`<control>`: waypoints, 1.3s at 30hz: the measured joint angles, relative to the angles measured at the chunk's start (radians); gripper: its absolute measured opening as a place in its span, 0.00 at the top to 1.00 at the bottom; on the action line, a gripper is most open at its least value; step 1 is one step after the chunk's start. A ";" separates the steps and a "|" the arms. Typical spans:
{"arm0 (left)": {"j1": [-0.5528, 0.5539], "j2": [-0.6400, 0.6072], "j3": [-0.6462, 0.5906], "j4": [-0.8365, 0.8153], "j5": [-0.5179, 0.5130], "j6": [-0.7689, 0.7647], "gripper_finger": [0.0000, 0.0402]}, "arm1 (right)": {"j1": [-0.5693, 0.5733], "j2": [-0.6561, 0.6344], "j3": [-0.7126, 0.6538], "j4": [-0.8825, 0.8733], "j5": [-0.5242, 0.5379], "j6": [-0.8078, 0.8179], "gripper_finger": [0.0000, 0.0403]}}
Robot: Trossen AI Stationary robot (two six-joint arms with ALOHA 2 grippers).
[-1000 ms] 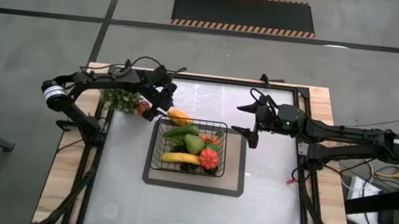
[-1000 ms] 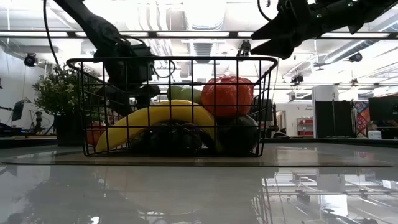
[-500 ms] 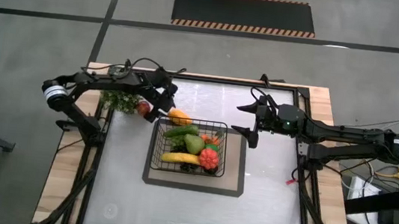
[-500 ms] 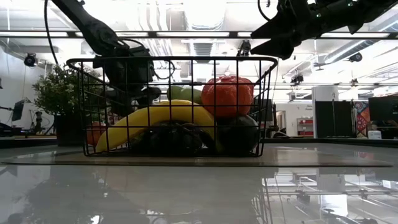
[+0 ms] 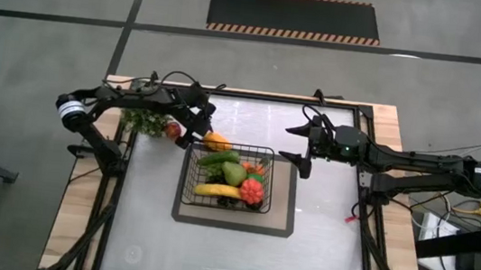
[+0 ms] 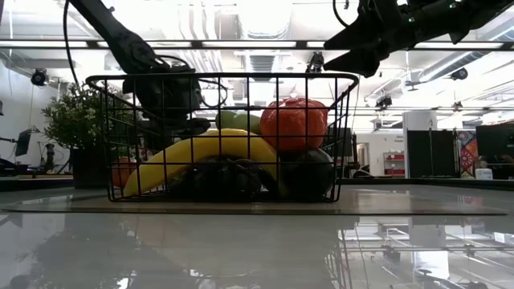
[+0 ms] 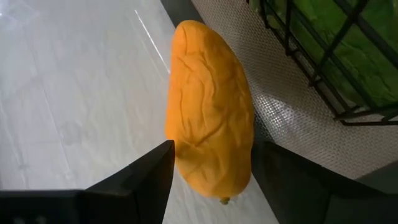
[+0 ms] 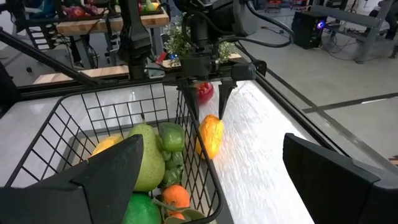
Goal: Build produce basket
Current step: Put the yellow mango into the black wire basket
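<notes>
An orange piece of produce lies on the table at the far left corner of the black wire basket, outside it. My left gripper is open and points down over it, with one finger on either side of the piece. The basket stands on a grey mat and holds a banana, a green pear, a cucumber and a red fruit. My right gripper hangs open and empty above the table, right of the basket. My left gripper comes from above with its fingers astride the orange piece's left end, across its length. The piece fills nearly the whole gap. I cannot tell whether the fingers touch it. The piece lies on the table.
A bushy leafy plant stands at the table's far left, with a small red fruit beside it, close behind my left gripper. Bare table lies near the front edge and far of the basket.
My left gripper has shifted a little toward the table's right and down, closer over the orange piece. The piece and the basket have stayed where they were.
</notes>
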 joint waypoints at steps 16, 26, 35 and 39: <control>0.000 0.035 0.000 0.036 0.003 -0.025 0.46 | 0.000 0.000 0.000 -0.006 0.000 0.000 0.09; 0.000 0.035 0.000 0.045 0.003 -0.024 0.68 | 0.000 0.000 0.000 -0.007 0.000 0.006 0.09; 0.000 0.018 0.000 0.066 -0.065 -0.024 0.75 | 0.000 0.001 0.000 -0.007 0.000 0.006 0.09; 0.000 0.005 0.012 0.077 -0.114 -0.024 0.75 | 0.000 0.001 0.000 -0.002 0.000 0.002 0.09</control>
